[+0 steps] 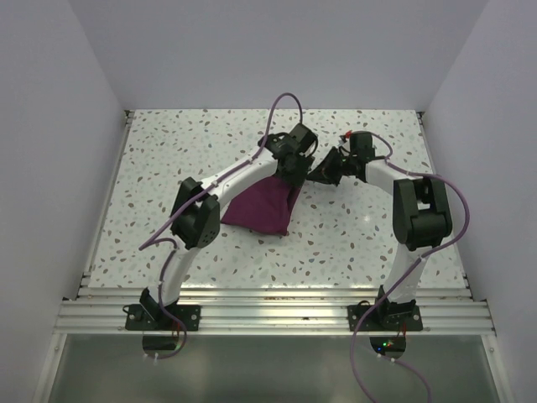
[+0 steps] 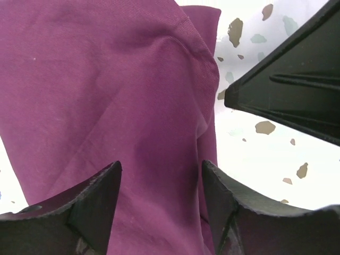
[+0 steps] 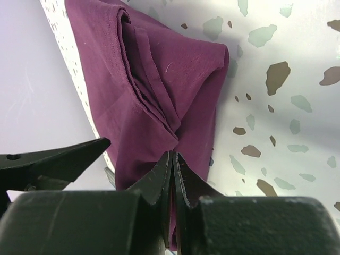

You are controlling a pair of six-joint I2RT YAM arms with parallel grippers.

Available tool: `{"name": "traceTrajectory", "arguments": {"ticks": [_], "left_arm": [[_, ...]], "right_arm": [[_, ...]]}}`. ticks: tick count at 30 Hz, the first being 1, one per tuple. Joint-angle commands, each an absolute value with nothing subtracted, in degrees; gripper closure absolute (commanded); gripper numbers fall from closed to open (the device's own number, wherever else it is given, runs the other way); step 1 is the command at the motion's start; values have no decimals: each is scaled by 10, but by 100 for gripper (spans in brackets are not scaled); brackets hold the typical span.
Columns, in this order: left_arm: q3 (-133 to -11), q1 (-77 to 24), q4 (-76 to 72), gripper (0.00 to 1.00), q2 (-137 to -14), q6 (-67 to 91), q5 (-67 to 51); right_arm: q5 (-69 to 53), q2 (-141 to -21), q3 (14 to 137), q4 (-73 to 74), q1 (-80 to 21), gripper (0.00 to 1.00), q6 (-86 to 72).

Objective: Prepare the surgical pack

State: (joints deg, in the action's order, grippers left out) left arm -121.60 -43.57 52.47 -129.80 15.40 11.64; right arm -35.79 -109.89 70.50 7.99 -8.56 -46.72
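The surgical pack [image 1: 262, 206] is a purple-maroon cloth, folded into a rough triangle on the speckled table between the two arms. My left gripper [image 1: 293, 165] hangs over its far right corner; in the left wrist view its jaws [image 2: 159, 167] stand wide apart with the cloth [image 2: 106, 95] below and between them. My right gripper [image 1: 322, 173] reaches toward that corner from the right. In the right wrist view its fingers [image 3: 173, 155] are pressed together on nothing, just short of the cloth [image 3: 159, 69], whose layered folds run away from the tips.
The speckled table [image 1: 168, 151] is walled by white panels on the left, back and right. A metal rail [image 1: 268, 306] runs along the near edge by the arm bases. One of the right gripper's black fingers [image 2: 287, 90] crosses the left wrist view.
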Motion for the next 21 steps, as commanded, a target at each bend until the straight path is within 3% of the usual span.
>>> {"name": "traceTrajectory", "arguments": {"ticks": [1, 9, 18, 21], "left_arm": [[-1229, -437, 502, 35, -1311, 144, 142], [-1237, -437, 496, 50, -1329, 134, 125], [-1246, -437, 498, 100, -1330, 133, 101], [-1244, -437, 500, 100, -1325, 134, 100]], "right_arm": [[-379, -1101, 714, 51, -83, 94, -486], [-393, -1111, 704, 11, -83, 95, -526], [-396, -1113, 702, 20, -83, 96, -519], [-400, -1107, 690, 9, -84, 96, -524]]}}
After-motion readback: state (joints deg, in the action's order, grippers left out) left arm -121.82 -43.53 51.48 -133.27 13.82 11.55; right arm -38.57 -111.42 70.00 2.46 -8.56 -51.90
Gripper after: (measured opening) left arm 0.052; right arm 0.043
